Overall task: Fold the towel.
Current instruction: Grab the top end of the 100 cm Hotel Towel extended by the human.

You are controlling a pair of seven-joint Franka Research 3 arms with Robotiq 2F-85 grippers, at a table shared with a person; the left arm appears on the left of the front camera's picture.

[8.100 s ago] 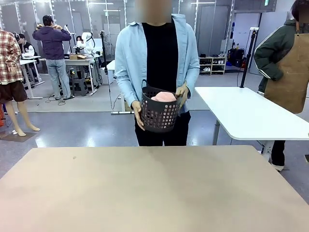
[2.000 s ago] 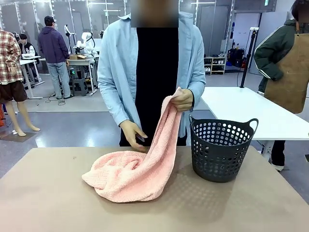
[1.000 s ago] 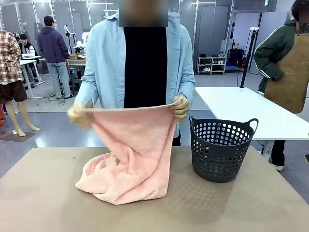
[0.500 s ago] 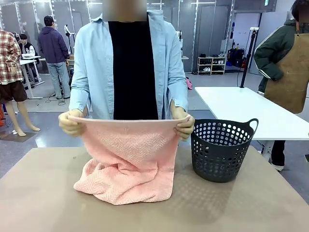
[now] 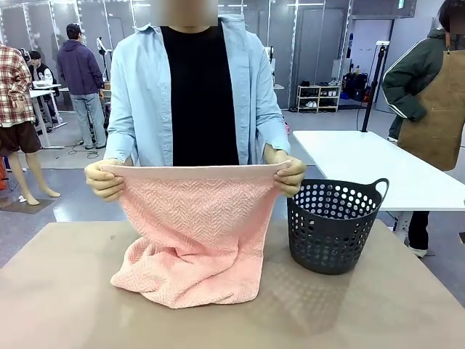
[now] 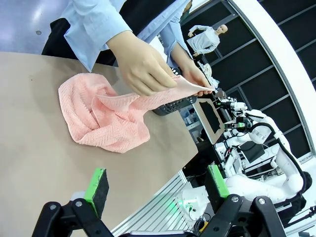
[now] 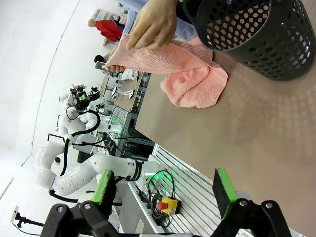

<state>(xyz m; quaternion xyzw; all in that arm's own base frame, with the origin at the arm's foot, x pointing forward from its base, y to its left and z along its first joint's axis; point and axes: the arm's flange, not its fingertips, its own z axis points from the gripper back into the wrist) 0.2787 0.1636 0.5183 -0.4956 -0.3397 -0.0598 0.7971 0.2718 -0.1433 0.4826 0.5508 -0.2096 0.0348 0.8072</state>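
the near half of the table (image 5: 378,320) lies open on both sides. mid-table, the towel (image 5: 192,233) hangs from a person's hands (image 5: 106,182) like a curtain; the basket (image 5: 336,227) stands just beside it, blocking the far right.

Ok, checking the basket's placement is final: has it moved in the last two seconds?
No. The basket stays where it was, against the white table behind it.
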